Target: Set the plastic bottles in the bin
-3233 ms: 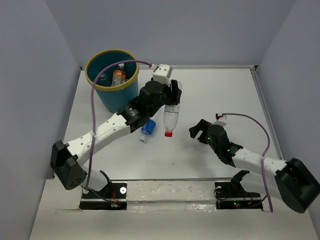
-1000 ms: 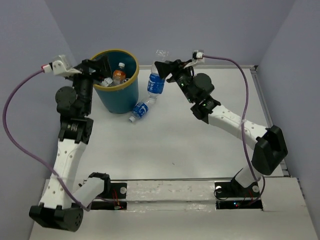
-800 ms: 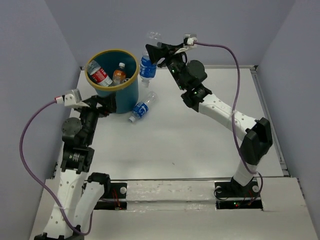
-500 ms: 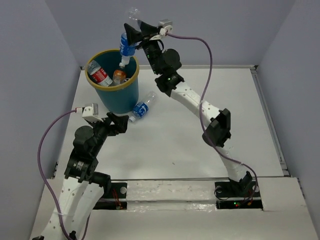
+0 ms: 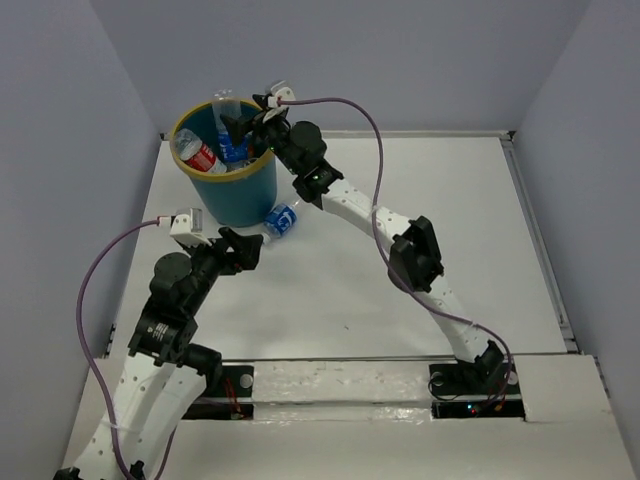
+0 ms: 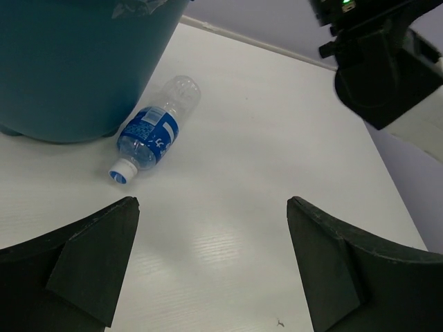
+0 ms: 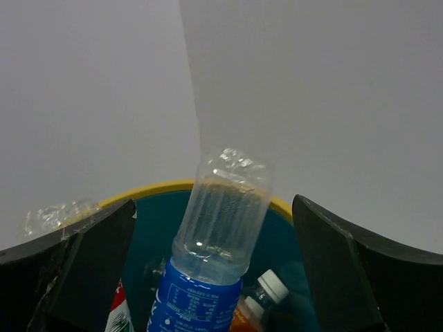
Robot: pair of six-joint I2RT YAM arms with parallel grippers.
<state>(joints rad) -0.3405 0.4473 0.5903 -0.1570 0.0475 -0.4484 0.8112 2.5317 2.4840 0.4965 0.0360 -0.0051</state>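
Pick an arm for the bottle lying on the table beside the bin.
Left. The left tool, open, points at the lying bottle with nothing between them. The right tool is high over the bin, open around an upended blue-label bottle.

— What do we make of the bin (image 5: 236,196)?
— We see a round teal bin with a yellow rim, standing upright. Inside it, a clear blue-labelled bottle (image 7: 220,232) stands base-up, a red-labelled bottle (image 5: 199,154) leans at its left rim, and an orange bottle (image 7: 256,304) with a white cap sits lower.
— And outside the bin?
— We see one white-capped bottle (image 6: 154,131) with a blue label, lying on its side just beside the bin's base.
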